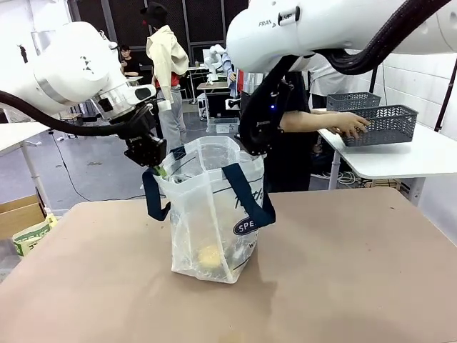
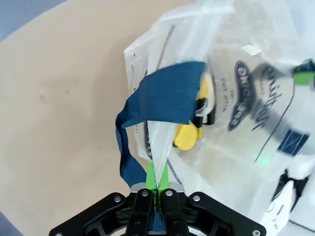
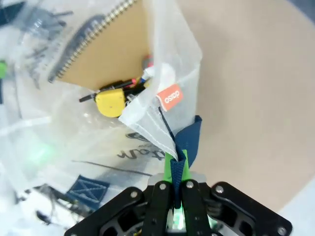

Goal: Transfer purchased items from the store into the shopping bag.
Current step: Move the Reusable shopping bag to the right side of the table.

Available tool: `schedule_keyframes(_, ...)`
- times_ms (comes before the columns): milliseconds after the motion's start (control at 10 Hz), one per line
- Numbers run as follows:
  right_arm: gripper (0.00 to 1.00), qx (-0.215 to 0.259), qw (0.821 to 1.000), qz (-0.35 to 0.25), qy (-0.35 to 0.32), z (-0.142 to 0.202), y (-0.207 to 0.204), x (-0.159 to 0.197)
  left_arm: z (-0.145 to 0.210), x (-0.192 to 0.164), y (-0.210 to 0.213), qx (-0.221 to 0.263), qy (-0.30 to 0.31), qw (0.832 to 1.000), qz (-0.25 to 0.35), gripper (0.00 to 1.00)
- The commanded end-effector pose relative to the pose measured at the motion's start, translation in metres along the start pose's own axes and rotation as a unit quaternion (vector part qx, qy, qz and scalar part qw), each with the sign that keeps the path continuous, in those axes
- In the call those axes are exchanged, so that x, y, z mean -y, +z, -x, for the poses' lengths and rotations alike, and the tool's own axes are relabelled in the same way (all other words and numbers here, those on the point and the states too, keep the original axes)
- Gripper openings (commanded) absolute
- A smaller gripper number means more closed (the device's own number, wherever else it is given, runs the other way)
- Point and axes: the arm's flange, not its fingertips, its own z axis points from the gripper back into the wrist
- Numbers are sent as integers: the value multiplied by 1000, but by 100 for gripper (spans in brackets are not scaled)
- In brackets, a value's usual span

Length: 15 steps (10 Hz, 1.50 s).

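A wide table (image 1: 343, 286) with a matte tan top is seen in the foreground. Behind it, a grey floor (image 1: 93, 168) is laid through the room. A white table (image 1: 400, 158) is placed at the right, before a white wall (image 1: 428, 78), and the corner of another white tabletop (image 1: 14, 132) is seen at the left. A cardboard box (image 1: 16, 213) is set low at the left edge. The back is closed off by dark panels (image 1: 193, 18). The room is evenly lit.

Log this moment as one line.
left jaws: shut on shopping bag rim | right jaws: shut on opposite rim | yellow-topped item inside | person's hand at basket
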Motion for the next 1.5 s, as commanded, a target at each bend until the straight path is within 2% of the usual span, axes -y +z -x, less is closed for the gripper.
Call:
schedule_keyframes(0,0,3,998,-23,-56,-16,4,-11,-20,2,3,16,43,998,31,0)
schedule_keyframes(200,0,12,996,-20,-85,-20,7,-28,-33,0,-5,16,21,998,66,0)
schedule_keyframes(500,0,25,991,-38,-126,-36,3,-26,-40,8,-7,5,7,995,98,0)
schedule_keyframes(600,0,12,993,-29,-115,-32,5,-23,-33,5,-3,-1,7,995,103,0)
schedule_keyframes(700,0,16,994,-20,-103,-25,2,-27,-25,-4,-1,-2,-19,995,95,0)
schedule_keyframes(800,0,16,994,-20,-103,-25,2,-27,-35,10,-11,6,14,996,84,0)
schedule_keyframes(1000,0,16,994,-21,-106,-29,0,-24,-32,5,-8,0,4,996,85,0)
schedule_keyframes(1200,0,18,984,-53,-172,-33,2,-23,-26,19,-3,-10,31,993,114,0)
schedule_keyframes(1400,0,17,979,-82,-187,-37,0,-16,-14,25,-2,-9,52,990,134,0)
